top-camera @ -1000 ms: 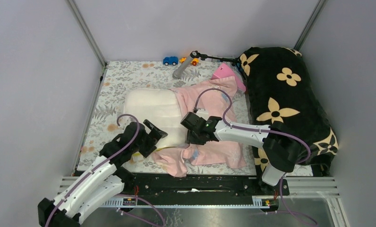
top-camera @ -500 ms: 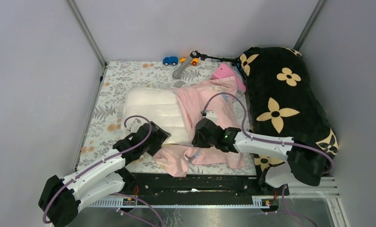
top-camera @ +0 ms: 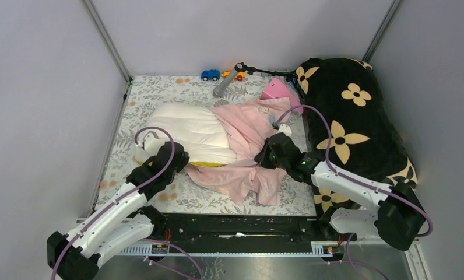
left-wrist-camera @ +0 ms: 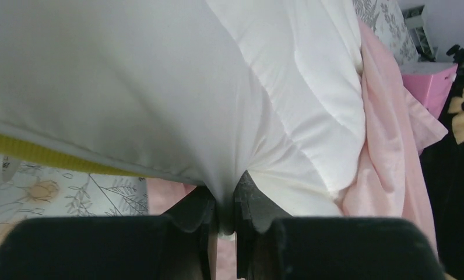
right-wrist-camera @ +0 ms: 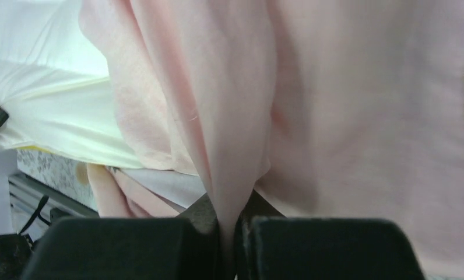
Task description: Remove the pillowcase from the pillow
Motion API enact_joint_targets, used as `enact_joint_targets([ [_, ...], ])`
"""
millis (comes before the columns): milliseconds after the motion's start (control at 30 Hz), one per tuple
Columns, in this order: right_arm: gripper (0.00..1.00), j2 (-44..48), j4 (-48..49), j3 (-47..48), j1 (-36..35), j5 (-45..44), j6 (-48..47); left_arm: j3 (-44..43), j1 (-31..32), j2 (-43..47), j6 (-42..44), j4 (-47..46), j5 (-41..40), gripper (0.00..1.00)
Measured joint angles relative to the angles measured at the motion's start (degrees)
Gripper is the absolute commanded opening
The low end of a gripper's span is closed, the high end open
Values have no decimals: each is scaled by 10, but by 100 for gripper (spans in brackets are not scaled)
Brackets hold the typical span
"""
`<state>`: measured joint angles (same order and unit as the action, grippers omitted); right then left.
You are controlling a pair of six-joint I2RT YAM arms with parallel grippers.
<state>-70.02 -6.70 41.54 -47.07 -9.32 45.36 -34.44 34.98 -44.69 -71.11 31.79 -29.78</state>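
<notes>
The cream-white quilted pillow (top-camera: 192, 131) lies on the floral mat, its left two thirds bare and its right end still inside the pale pink pillowcase (top-camera: 247, 131). My left gripper (top-camera: 172, 153) is shut on a pinch of the pillow (left-wrist-camera: 177, 93) at its near edge, beside the yellow trim (left-wrist-camera: 37, 153). My right gripper (top-camera: 269, 156) is shut on a fold of the pillowcase (right-wrist-camera: 311, 87), at the right of the pillow (right-wrist-camera: 43, 87). Loose pink fabric trails toward the front edge.
A black blanket with tan flowers (top-camera: 352, 122) is heaped along the right side. A pink box (top-camera: 279, 90), a grey cylinder (top-camera: 224, 86) and small toy cars (top-camera: 210, 74) sit at the back of the floral mat (top-camera: 136, 111). Grey walls enclose the table.
Both grippers closed, the left on the pillow, the right on the pillowcase. The left arm moved left and the right arm moved right, so more pillow is bare and the pink fabric has bunched rightward.
</notes>
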Motion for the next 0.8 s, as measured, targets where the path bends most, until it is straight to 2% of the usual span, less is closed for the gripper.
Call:
enact_joint_targets([
  [100,0,23,-13,1,29,-3,-17,-24,-23,0,19,21,-10,0],
  [267,0,44,-57,17,57,-36,-35,-58,-75,8,9,67,-11,0],
  [433,1,70,-90,27,101,-51,-34,-59,-93,80,-19,110,-11,0],
  [467,6,78,-92,26,107,-50,-35,-59,-93,90,-21,115,-11,0],
  [533,22,96,-91,20,113,-42,-46,-59,-94,93,-20,118,-11,0],
  [600,46,116,-83,9,118,-19,-74,-59,-98,82,-8,114,-15,0],
  [633,56,128,-78,1,125,-8,-99,-59,-104,75,5,111,-22,2],
  [700,72,140,-73,-10,137,16,-123,-57,-116,58,37,91,-22,14],
  [800,96,155,-67,-21,148,66,-166,-47,-125,41,90,52,-5,40],
])
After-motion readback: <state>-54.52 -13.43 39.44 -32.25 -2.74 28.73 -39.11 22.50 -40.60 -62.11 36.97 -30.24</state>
